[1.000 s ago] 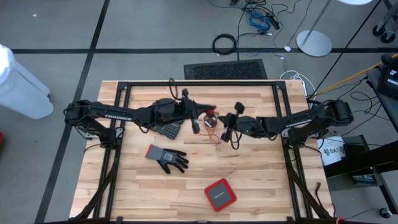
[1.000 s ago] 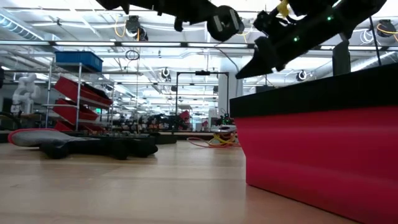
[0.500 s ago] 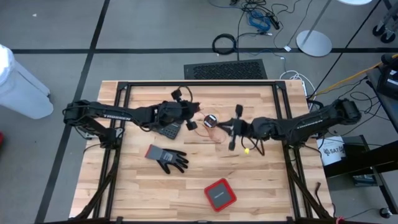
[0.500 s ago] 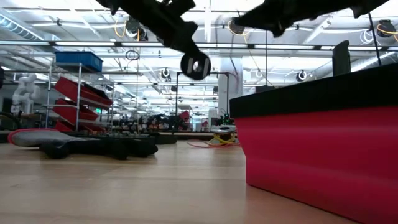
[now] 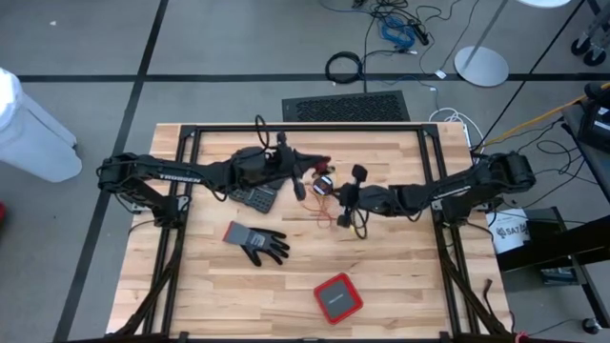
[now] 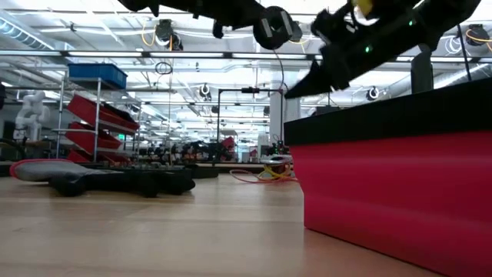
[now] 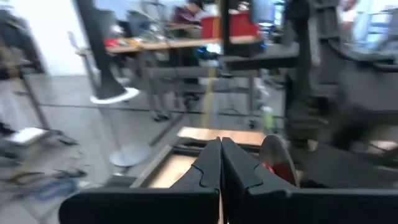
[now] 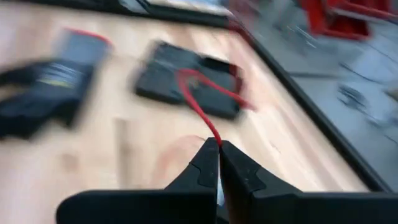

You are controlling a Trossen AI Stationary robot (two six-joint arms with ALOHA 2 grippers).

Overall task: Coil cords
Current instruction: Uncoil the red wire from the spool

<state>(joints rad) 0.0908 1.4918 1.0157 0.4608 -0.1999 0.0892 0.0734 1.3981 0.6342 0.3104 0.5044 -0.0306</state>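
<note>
1. Right gripper (image 8: 219,163) has its two dark fingers pressed together on the red cord (image 8: 200,111), which runs out from between the tips toward the dark keypad-like device (image 8: 186,81) on the wood. In the high view this gripper (image 5: 345,202) hangs over the middle of the table.
2. Left gripper (image 7: 221,163) also has its fingers pressed together; whether anything is pinched between them cannot be told. In the high view it (image 5: 303,183) sits just left of the right gripper, over the far middle of the table.
3. Wooden table (image 5: 400,295) carries everything, with a black frame around its edges.
4. Grey and black glove (image 5: 255,242) lies flat near the table's middle left, well apart from both grippers.
5. Red box with a dark top (image 5: 337,297) stands near the front edge; in the low view it (image 6: 392,185) fills the right side.
6. Dark keypad-like device (image 5: 257,199) lies under the left arm's wrist, just beyond the glove.
7. Red cord (image 5: 326,211) lies as thin loose loops on the wood between the two grippers, one strand rising to the right gripper.
8. Yellow cord (image 6: 270,174) shows in the low view, as a small bundle far back on the table beside red strands.
</note>
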